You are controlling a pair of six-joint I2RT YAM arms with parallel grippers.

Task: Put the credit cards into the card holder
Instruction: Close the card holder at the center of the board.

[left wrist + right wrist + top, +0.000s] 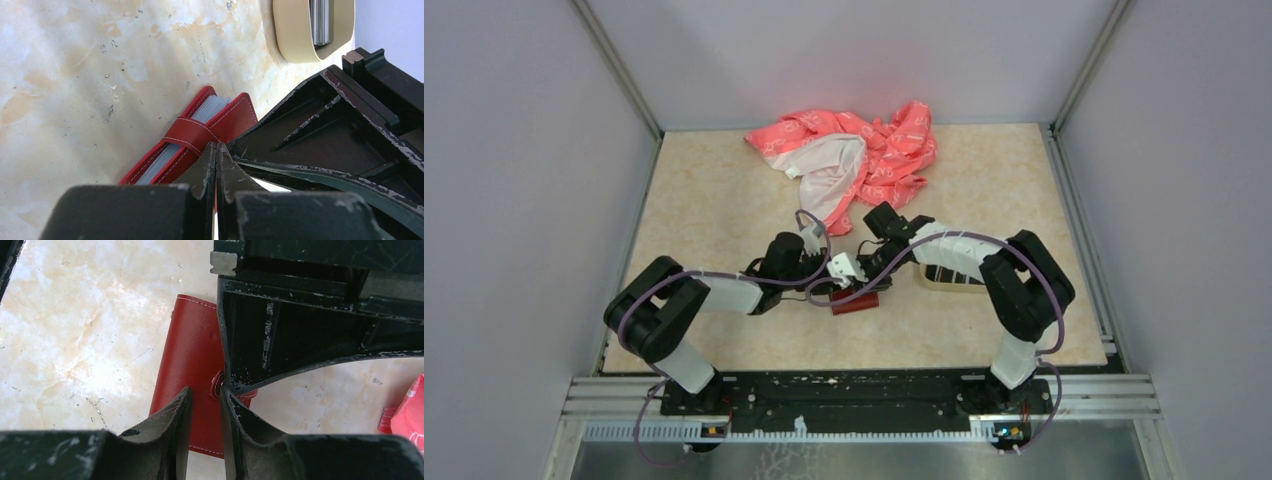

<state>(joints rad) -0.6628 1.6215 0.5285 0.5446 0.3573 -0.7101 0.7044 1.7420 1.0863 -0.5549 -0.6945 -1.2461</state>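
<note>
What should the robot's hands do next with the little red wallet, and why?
Probably the right gripper should close on the snap and tug it open. The red card holder lies shut with its strap around it, and the right jaws stand slightly apart at the snap. The left gripper, shut, touches the holder by the strap. The cards sit in the beige tray.

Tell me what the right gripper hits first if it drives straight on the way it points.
The card holder: the right gripper points at its red cover, apparently very near already. The left gripper sits close alongside, seemingly just off that line.
</note>
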